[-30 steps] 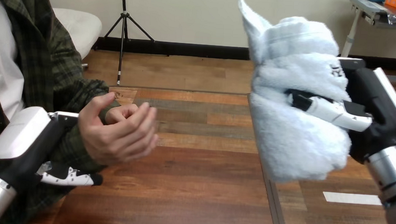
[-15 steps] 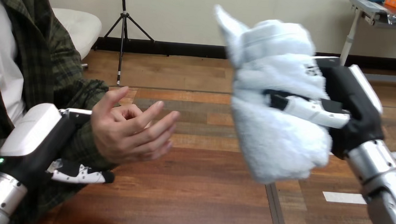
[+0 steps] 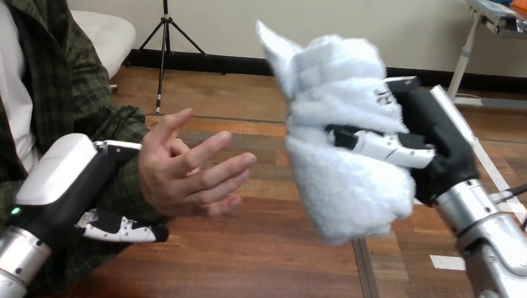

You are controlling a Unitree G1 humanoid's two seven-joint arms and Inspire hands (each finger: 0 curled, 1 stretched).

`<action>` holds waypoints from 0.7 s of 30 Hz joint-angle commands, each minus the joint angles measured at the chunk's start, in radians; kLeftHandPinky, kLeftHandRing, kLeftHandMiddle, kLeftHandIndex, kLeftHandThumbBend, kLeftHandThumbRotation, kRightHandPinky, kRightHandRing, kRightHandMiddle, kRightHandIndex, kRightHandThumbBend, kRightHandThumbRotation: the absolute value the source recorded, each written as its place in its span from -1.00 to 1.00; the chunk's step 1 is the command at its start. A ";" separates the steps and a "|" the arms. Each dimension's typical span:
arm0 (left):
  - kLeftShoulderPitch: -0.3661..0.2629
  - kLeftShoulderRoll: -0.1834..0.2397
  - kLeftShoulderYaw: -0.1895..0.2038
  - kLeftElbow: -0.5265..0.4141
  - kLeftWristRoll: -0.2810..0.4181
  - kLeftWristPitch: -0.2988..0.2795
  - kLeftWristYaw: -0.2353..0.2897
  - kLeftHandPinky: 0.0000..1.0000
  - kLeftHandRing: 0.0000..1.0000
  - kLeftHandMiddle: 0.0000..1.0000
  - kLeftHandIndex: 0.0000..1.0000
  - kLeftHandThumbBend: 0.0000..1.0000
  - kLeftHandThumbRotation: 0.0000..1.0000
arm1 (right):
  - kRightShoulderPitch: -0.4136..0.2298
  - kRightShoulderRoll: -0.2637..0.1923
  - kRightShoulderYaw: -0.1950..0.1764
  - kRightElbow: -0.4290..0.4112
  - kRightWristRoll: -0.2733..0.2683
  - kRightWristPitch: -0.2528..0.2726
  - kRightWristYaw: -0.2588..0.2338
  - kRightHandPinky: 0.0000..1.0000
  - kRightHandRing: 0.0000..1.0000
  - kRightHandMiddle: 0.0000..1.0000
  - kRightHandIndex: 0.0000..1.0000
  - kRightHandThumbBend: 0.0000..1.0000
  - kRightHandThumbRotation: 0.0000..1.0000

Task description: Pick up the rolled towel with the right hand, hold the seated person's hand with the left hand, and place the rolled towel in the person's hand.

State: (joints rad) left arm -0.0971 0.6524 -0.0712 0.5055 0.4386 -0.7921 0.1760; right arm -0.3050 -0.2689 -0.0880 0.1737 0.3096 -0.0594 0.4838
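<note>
Cloth hides most of the right hand (image 3: pixel 434 148)'s grasp: two black-and-white fingers (image 3: pixel 380 144) show curled across the front of the rolled towel (image 3: pixel 341 154), while the rest of that hand's hold is buried behind the fluffy bulk, so the grip can be read as closed round the towel but not in full. The left hand (image 3: pixel 62 180) is partly masked as well. Its white back shell faces the camera, one finger reaches over the top of the person's wrist (image 3: pixel 134 182) and disappears behind it, and another black-and-white digit curls under the green sleeve, so the hand is clasped about the wrist. The person's arm runs off the view's left edge. The towel is held up off the wooden table (image 3: pixel 260 261), pressed against the right hand's palm on its left side, with a loose pointed corner sticking up at its top left. It sits to the right of the person's hand (image 3: pixel 192 175), near it but apart. That hand is open, its fingers stretched toward the towel. The towel is white, thick and shaggy, lumpy rather than neatly cylindrical. The table is dark brown plank-patterned wood, and the forearms are brushed silver.
</note>
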 commanded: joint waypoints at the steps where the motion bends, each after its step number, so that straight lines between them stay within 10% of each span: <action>1: -0.014 -0.039 0.003 -0.084 -0.023 0.003 -0.017 -0.31 -0.23 -0.13 -0.13 0.85 -1.00 | -0.110 0.029 0.010 0.114 -0.026 -0.083 0.018 -0.98 -0.91 -0.83 -0.80 -0.02 -1.00; 21: 0.012 -0.085 0.017 -0.164 -0.016 0.047 -0.048 -0.32 -0.24 -0.15 -0.15 0.89 -1.00 | -0.193 0.111 0.106 0.345 -0.204 -0.259 -0.002 -0.93 -0.83 -0.74 -0.72 0.32 -1.00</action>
State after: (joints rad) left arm -0.0763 0.5965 -0.0602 0.4092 0.4384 -0.7456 0.1286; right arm -0.3772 -0.1935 -0.0011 0.5058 0.1231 -0.2532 0.4996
